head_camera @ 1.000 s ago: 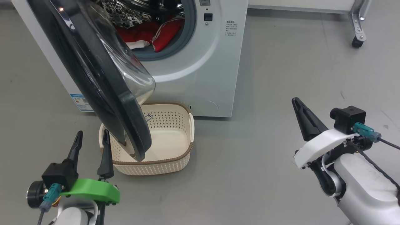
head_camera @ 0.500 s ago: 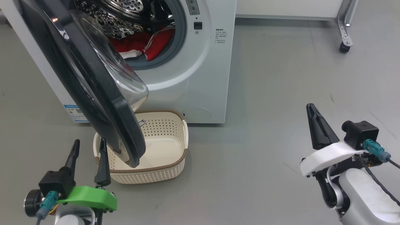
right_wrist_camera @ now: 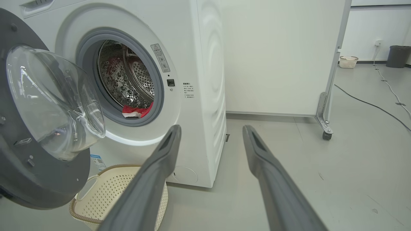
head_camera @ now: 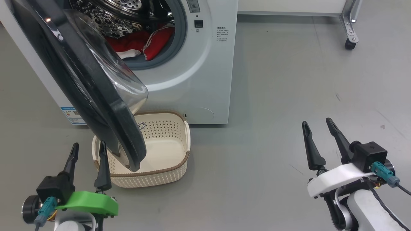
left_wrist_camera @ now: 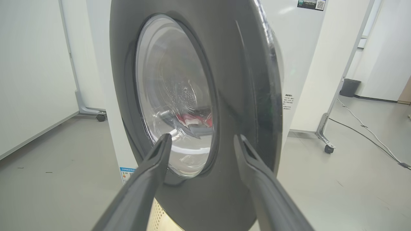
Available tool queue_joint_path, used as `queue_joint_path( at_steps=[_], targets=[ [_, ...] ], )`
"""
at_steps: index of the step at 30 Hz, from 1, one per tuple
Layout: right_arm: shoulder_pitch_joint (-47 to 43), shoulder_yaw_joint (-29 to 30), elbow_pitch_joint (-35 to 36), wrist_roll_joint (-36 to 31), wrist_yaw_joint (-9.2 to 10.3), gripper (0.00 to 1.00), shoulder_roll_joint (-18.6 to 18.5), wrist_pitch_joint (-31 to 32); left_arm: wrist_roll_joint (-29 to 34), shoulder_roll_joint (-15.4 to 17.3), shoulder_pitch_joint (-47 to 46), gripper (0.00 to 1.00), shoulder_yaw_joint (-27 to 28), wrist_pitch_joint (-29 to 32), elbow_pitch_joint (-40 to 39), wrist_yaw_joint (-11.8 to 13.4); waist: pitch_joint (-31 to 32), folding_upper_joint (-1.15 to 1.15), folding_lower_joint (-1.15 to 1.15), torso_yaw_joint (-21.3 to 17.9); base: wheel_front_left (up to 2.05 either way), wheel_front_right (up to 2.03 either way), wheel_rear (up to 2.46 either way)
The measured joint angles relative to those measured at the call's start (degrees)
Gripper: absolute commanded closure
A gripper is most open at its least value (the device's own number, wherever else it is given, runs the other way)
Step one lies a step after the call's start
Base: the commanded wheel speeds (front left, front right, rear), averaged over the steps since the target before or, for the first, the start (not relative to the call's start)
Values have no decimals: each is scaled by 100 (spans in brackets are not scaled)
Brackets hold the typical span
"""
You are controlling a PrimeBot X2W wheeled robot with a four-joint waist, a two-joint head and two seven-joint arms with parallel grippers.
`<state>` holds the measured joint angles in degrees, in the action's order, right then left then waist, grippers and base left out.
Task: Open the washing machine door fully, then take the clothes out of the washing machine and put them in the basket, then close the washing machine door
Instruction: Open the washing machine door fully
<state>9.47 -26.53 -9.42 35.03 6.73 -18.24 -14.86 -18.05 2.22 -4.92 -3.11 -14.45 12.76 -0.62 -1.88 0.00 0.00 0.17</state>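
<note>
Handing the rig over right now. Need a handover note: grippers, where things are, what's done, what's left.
Left gripper: open, empty, facing the door from its outer side.
Right gripper: open, empty, over bare floor right of the washing machine.
Door swung open; red clothes lie inside the washing machine; basket sits empty on the floor below the door.
Done: door opened, perhaps not fully.
Left: move clothes to basket, close door.

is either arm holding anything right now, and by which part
Nothing is held: the left gripper and right gripper both have open, empty jaws.
</note>
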Motion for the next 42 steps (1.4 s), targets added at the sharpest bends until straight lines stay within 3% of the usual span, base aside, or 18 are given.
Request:
queue_joint_path(
  at_steps=[42],
  targets=[
    [-563, 461, 238, -799, -60, 0, 407, 0, -132, -5, -1, 0, -45, 0, 263, -70, -56, 0, 0, -77, 0, 0, 0]
  ],
)
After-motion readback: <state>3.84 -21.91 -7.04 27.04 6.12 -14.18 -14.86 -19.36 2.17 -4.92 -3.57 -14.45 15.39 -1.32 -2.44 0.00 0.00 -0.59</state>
